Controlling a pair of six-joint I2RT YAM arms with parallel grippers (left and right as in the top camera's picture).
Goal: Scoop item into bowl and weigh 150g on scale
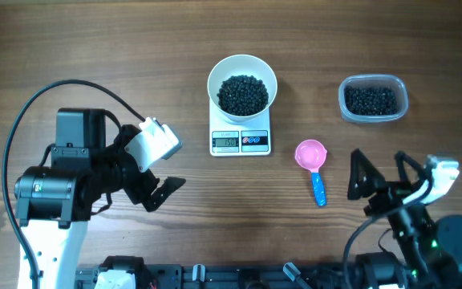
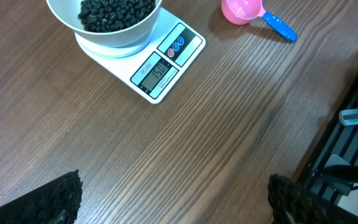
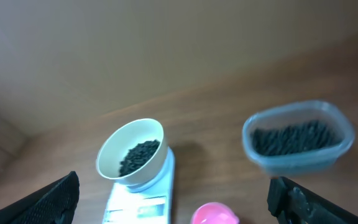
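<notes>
The white bowl (image 1: 242, 84) stands on the white scale (image 1: 241, 141) at the table's middle back, and a pile of tiny black beads (image 1: 242, 94) covers its bottom. In the left wrist view the bowl (image 2: 114, 31) sits on the scale (image 2: 163, 62), whose display reads 150. The right wrist view, blurred, shows the bowl (image 3: 132, 155) with beads on the scale (image 3: 143, 202). My left gripper (image 1: 155, 178) hangs open over bare wood, left of the scale. My right gripper (image 1: 383, 172) is open too, near the front right, holding nothing.
A clear plastic tub (image 1: 373, 99) with more black beads stands at the back right. A pink scoop with a blue handle (image 1: 313, 163) lies on the wood between scale and right gripper. Black rails run along the table's front edge (image 1: 239, 277).
</notes>
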